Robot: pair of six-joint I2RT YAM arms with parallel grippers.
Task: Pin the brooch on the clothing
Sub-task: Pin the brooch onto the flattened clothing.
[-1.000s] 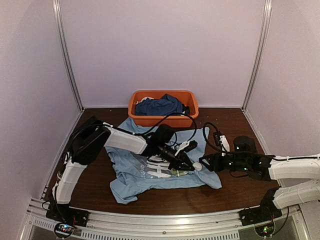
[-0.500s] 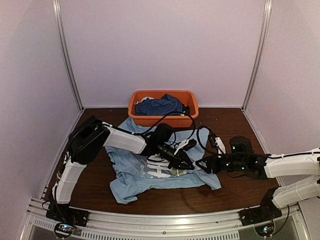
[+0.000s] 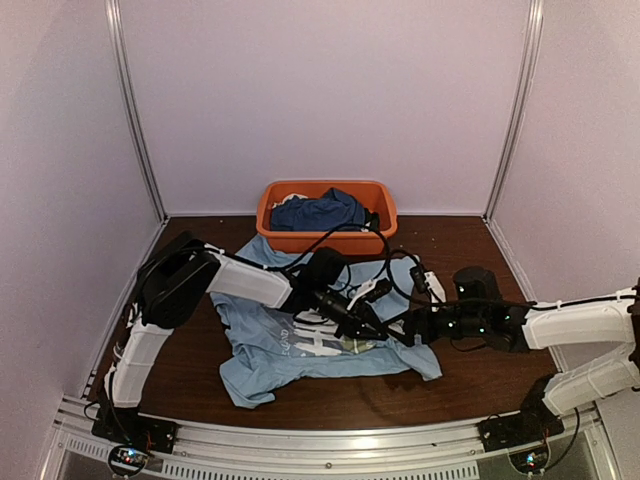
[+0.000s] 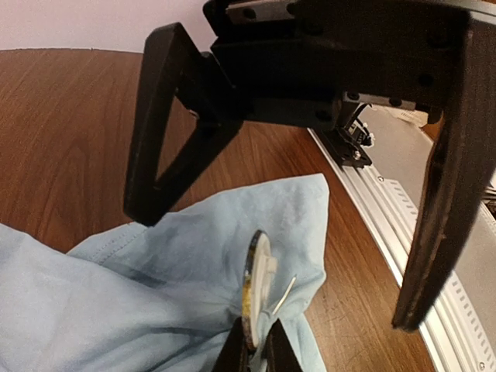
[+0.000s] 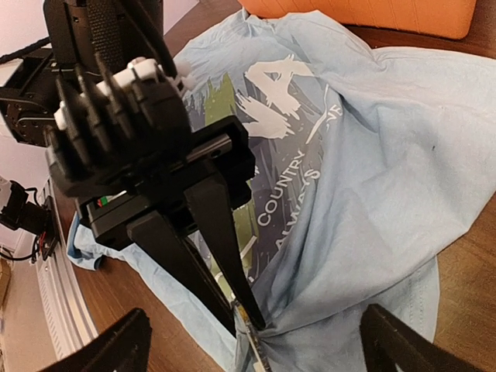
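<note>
The light blue T-shirt [image 3: 290, 355] lies crumpled on the table, print up; it also shows in the right wrist view [image 5: 372, 155]. My left gripper [image 4: 256, 325] is shut on the brooch [image 4: 257, 271], a small round disc held edge-on with its pin sticking out, right above a bunched corner of the shirt [image 4: 155, 271]. In the right wrist view the left gripper [image 5: 249, 325] pinches the brooch [image 5: 256, 353] against a shirt fold. My right gripper [image 5: 256, 310] is open and straddles the left fingertips and brooch. In the top view the two grippers [image 3: 385, 332] [image 3: 405, 328] meet over the shirt's right side.
An orange basket [image 3: 325, 240] with a dark blue garment [image 3: 320, 212] stands at the back, just behind the shirt. Cables loop above the shirt's right side. The rail of the table's near edge [image 4: 403, 232] runs in front of the shirt corner.
My right arm has moved left, bringing its open gripper up to and around the left gripper's tips. The left gripper has stayed nearly in place, holding the brooch.
</note>
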